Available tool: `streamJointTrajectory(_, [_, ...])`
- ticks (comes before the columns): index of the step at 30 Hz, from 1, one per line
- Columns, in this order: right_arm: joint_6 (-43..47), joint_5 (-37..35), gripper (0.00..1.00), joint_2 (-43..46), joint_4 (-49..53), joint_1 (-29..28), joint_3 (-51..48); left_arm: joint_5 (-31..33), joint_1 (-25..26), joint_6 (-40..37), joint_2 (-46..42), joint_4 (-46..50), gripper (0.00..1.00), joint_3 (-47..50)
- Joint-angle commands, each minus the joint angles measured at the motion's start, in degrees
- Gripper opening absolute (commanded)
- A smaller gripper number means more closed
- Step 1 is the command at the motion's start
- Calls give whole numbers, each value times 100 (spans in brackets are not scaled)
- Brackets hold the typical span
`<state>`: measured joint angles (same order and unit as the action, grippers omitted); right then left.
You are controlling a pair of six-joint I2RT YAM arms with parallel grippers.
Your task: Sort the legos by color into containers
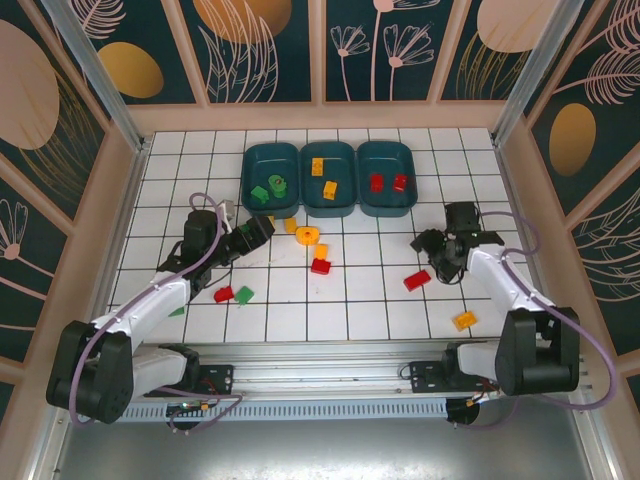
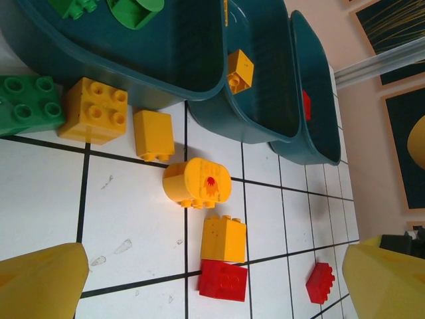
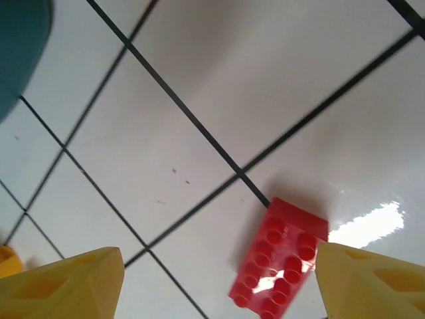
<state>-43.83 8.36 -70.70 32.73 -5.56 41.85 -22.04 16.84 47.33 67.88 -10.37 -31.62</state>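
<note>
Three dark teal containers stand in a row at the back: the left one holds green legos, the middle one yellow, the right one red. My left gripper is open and empty, well above the tiles. Ahead of it lie a red brick, a yellow brick and a round yellow piece. My right gripper is open above a red brick that lies close to its right finger.
Near the left container lie two yellow bricks and a green brick. A red and a green brick sit front left. A yellow-orange brick lies front right. Wooden walls ring the tiled floor.
</note>
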Motion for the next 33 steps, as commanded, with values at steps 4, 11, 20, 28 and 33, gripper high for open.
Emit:
streamJointTrajectory(4, [-469,-158,81,138,-144,-517,-692,301,-12,192,-97,72,97,-75])
streamJointTrajectory(11, [-242,-441,76,-418,-427,-576,-545,425,-13,147,-301,458,97,-90])
streamJointTrajectory(20, [284,-504,42,-1007,-609,-547,-161,736,-7,18,-873,1145,98,-146])
streamJointTrajectory(28, [718,-272,25,-895,-694,-535,192,1290,-22,32,-1230,1676,99,-300])
streamJointTrajectory(33, [979,-430,24,-725,-821,-550,868,2309,-23,322,-1358,2491,99,-659])
